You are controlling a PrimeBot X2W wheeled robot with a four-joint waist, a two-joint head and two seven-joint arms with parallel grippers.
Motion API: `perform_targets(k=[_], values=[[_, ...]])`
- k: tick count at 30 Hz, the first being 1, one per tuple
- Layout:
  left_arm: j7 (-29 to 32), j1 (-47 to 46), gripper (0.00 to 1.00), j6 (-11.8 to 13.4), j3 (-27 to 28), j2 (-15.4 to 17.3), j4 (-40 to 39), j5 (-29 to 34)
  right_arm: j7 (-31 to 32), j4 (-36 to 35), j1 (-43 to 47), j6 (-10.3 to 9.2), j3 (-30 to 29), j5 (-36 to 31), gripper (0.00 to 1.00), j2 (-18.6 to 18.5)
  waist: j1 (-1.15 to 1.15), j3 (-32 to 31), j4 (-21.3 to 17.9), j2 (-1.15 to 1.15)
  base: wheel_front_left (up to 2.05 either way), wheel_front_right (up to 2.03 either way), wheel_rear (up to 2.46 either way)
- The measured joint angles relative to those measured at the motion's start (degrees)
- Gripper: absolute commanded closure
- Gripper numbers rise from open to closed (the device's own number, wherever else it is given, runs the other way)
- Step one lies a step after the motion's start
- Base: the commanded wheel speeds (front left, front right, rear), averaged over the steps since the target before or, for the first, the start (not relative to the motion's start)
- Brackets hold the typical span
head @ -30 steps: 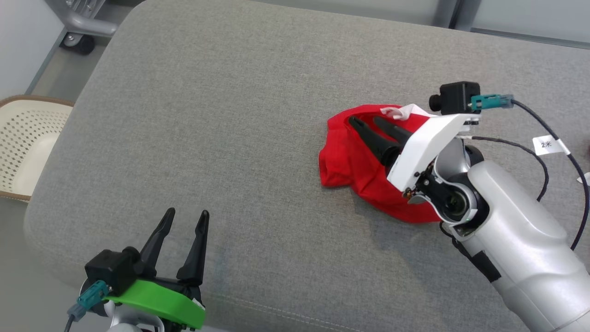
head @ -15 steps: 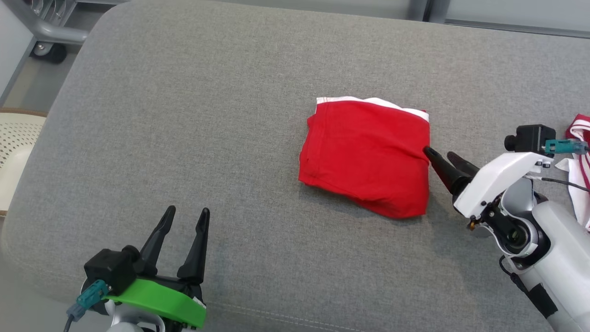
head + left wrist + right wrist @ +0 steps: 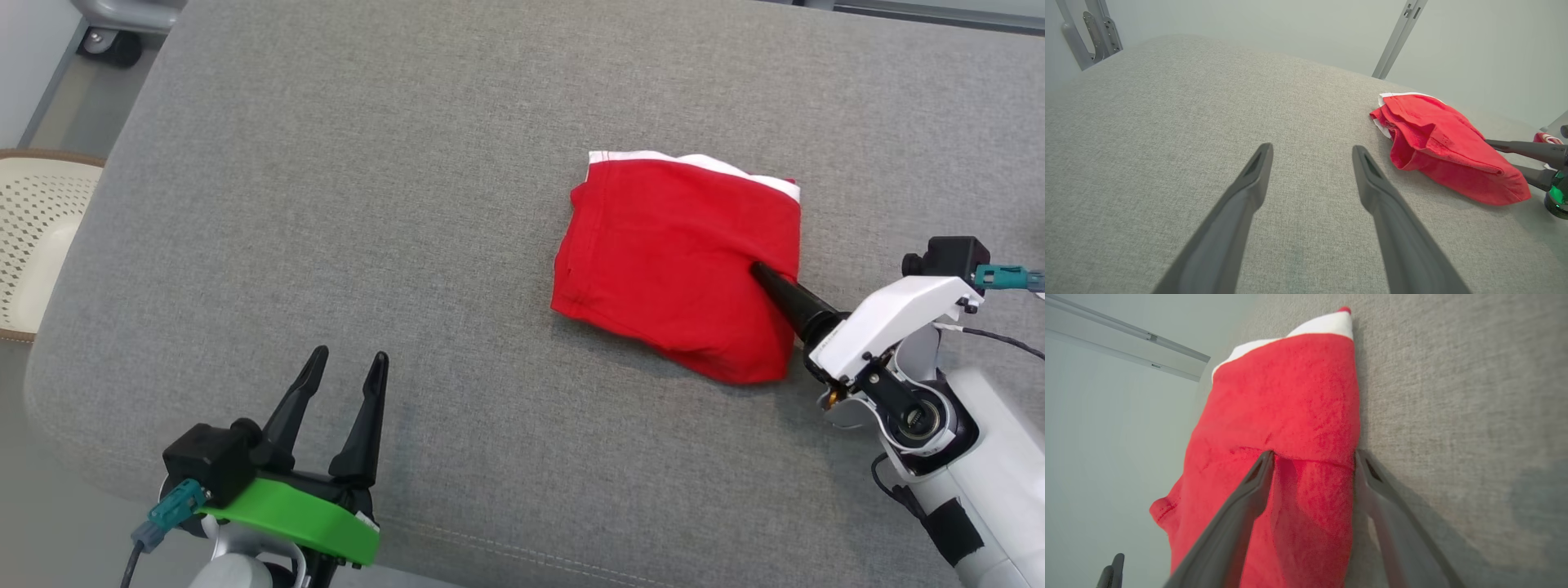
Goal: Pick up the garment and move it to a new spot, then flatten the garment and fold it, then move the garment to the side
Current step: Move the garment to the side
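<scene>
Right gripper [image 3: 1313, 455] is spread open across the edge of the garment [image 3: 678, 261], nothing clamped; left gripper [image 3: 349, 354] is held open, well apart.

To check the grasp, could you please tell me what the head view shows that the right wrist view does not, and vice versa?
Head view: the cream perforated basket beside the grey table, and a caster wheel. Right wrist view: both fingers of the right gripper spread open, a fold of the red garment between them. Shared: that folded garment with its white band, lying on the table.
</scene>
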Motion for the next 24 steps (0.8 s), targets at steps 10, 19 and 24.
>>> perform_targets(k=[10, 19, 24], values=[[0.0, 0.01, 0.0, 0.0, 1.91, -0.43, 1.13, 0.0, 4.08, -0.59, -3.69, 4.53, 0.57, 1.2, 1.0, -2.74, 0.0, -1.17, 0.01, 0.0, 0.0, 0.0, 0.0], [-0.16, 0.23, 0.0, 0.0, 3.89, -0.41, 0.13, 0.0, 15.4, -3.33, -7.42, 4.25, 1.59, -0.57, 1.0, -15.82, 0.0, -1.99, -3.14, 0.0, 0.0, 0.0, 0.0], [-0.16, 0.27, 0.0, 0.0, 4.37, -0.33, -0.55, 0.01, 19.52, -5.41, -9.71, 3.2, 0.6, -1.03, 1.0, -21.19, 0.0, -1.83, -5.03, 0.0, 0.0, 0.0, 0.0]])
